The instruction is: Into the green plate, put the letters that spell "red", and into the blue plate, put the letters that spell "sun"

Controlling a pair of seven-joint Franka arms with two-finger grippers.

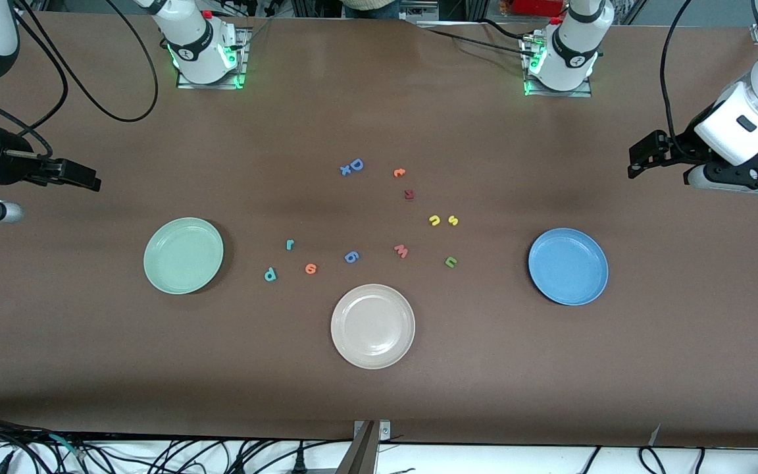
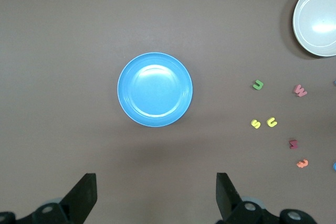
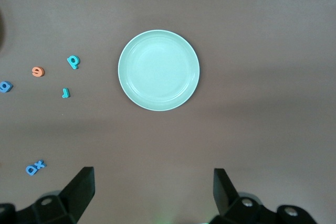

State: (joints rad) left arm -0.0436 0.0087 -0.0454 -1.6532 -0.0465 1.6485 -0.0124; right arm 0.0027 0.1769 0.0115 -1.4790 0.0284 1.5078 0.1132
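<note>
My left fingers (image 2: 156, 195) are spread wide and hold nothing; they hang over the table at the right edge of the front view, with the blue plate (image 1: 568, 266) at lower right. My right fingers (image 3: 153, 192) are spread wide too, at the left edge, with the green plate (image 1: 183, 255) at lower left. The teal r (image 1: 289, 245), teal d (image 1: 270, 274) and orange e (image 1: 311, 268) lie beside the green plate. The yellow s (image 1: 453, 221), yellow u (image 1: 435, 220) and green n (image 1: 451, 262) lie in the middle, toward the blue plate. Both plates have nothing in them.
</note>
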